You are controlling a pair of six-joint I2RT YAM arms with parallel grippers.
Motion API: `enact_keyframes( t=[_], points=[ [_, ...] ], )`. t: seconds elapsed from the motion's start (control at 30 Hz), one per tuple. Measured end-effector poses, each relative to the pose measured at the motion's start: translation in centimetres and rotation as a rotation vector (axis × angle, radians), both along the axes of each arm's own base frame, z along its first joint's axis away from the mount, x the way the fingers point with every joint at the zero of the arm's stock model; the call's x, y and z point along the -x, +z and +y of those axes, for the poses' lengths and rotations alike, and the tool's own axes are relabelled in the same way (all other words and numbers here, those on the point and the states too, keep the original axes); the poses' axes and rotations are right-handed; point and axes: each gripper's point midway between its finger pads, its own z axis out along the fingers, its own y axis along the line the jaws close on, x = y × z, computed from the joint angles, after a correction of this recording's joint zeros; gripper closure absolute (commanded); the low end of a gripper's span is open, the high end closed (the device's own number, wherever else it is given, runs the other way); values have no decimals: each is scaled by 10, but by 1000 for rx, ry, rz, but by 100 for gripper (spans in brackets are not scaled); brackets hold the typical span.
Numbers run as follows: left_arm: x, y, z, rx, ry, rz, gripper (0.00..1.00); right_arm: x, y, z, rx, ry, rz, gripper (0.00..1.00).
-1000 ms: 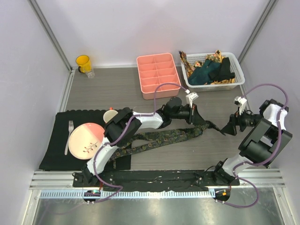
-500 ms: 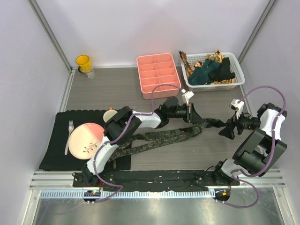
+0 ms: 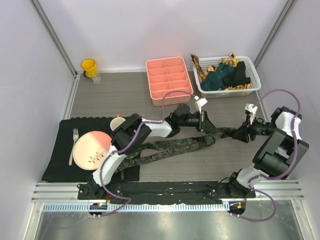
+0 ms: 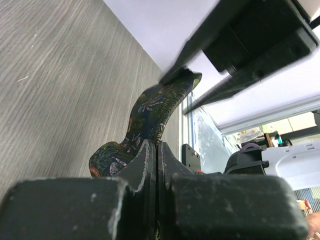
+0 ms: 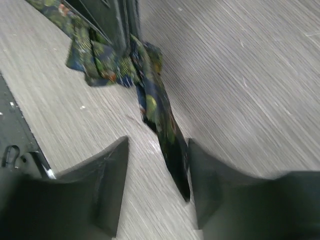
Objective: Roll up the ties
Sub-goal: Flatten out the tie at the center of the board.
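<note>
Counter (image 3: pixel 115 97): grey wood-grain surface, fills the middle of the top view.
Dark patterned tie (image 3: pixel 170 147): lies on the counter in a long slanted band from lower left of centre up toward centre right. It looks doubled over along its length. The right end is bunched and lifted.
Left fingers (image 4: pixel 157 150): pressed together on the bunched end of the dark patterned tie. In the left wrist view the fabric rises from between them and curves to the upper middle of the frame.
Right fingers (image 5: pixel 157 142): apart, one each side of the tie's narrow tip at the lower middle of the right wrist view. The tip lies close to the right-hand finger; contact cannot be told.
Two sets of fingers: near each other at centre right of the top view, with the tie's end between them.
Basket (image 3: pixel 227 93): white, upper right, holding the other ties (image 3: pixel 220 77), teal, black and gold-brown, in a heap.
Pink tray (image 3: pixel 169 75): divided into compartments, just left of the basket.
Yellow cup (image 3: pixel 89 66): upper left, by the wall.
Black placemat (image 3: pixel 60 167): lower left, carrying a pink plate (image 3: pixel 90 150), a fork (image 3: pixel 75 145) to the plate's left, and a small cup (image 3: pixel 118 123) at its upper right corner.
</note>
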Motion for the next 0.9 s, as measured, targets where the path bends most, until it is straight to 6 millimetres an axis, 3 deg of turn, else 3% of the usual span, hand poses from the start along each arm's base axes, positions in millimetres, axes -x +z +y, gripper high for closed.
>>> enact_keyframes(
  t=[0.07,0.27,0.3,0.33,0.43,0.53,0.7,0.9],
  points=[
    [3,1,-1,4,-6,2,100,-1,1,7,-23,3,27,99],
    [6,2,-3,8,-11,8,99,-17,-4,-1,-77,-43,143,99],
    [6,2,-3,9,-10,9,91,-19,-5,-4,-79,-53,160,99],
    [6,2,-3,8,-10,8,60,-20,-7,-7,-81,-65,187,99],
    [5,2,-3,7,-8,2,26,-21,-10,-12,-80,-105,266,99],
    [2,-1,-3,-5,9,-6,20,-20,-17,-23,-59,-155,365,99],
    [-13,-14,3,-69,61,-41,19,-8,-40,-45,-27,-258,568,99],
    [-40,-10,26,-154,109,-151,20,11,-53,-96,58,-452,760,99]
  ],
)
